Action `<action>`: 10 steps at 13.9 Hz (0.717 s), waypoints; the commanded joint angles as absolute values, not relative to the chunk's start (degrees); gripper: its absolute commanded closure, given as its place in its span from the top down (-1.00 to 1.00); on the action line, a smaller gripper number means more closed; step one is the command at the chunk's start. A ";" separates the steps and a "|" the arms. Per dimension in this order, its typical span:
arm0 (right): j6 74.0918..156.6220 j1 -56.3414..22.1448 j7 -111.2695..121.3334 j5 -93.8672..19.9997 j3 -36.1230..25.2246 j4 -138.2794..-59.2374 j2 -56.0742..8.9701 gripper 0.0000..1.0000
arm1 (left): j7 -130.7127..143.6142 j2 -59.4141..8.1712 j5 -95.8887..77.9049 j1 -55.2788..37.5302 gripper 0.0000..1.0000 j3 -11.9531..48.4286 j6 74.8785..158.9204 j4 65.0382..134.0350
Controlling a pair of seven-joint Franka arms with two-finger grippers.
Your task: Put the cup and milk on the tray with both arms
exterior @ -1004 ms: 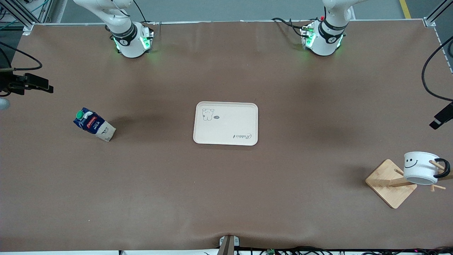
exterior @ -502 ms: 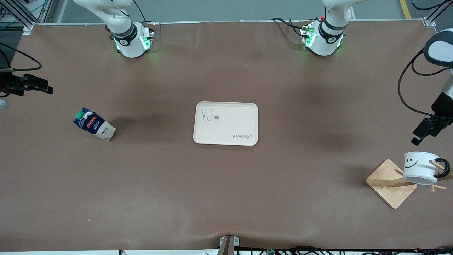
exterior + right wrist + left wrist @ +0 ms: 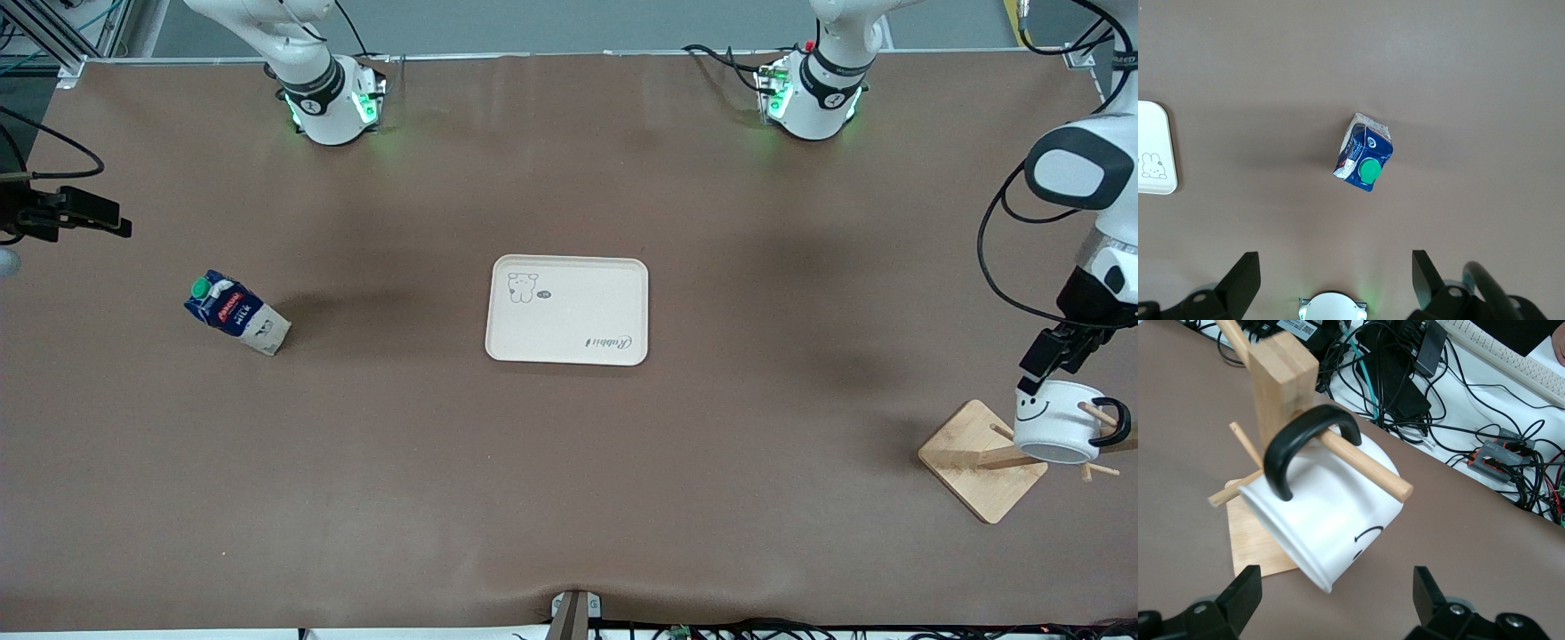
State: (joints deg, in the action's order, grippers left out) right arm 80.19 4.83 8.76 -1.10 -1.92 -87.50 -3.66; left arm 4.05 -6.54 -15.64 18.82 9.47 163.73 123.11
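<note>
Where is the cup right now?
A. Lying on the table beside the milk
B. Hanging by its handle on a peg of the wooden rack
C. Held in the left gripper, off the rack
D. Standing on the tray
B. The cup hangs with its handle looped over a peg of the rack; the left gripper is open and close to the cup, not gripping it.

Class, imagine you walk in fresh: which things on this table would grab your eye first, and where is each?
The smiley-faced cup hangs by its handle on a wooden peg rack at the left arm's end, with the open left gripper just above it. The cream tray sits bare at the table's middle. The milk stands alone toward the right arm's end.
</note>
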 commanded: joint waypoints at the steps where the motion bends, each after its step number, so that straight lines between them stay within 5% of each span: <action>1: 80.07 5.80 9.40 -2.02 -1.41 -86.75 -3.87 1.00 | 2.90 -7.99 -16.88 18.90 0.92 10.11 165.94 122.35; 4: 80.07 5.71 9.40 -2.02 -1.41 -86.75 -3.87 1.00 | 2.90 -9.23 -16.88 18.90 0.41 11.16 168.48 121.90; 7: 80.07 5.71 9.40 -2.02 -1.41 -86.66 -3.87 1.00 | 2.29 -8.53 -16.96 19.07 0.12 11.16 168.49 122.69; 10: 79.81 5.54 9.32 -1.94 -1.23 -85.44 -6.31 1.00 | 1.85 -8.09 -16.88 19.16 0.10 11.07 168.40 122.96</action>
State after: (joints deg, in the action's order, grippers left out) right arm 80.27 4.83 8.76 -1.13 -1.81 -87.45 -3.81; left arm 3.55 -8.61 -15.64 18.88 10.79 167.80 122.79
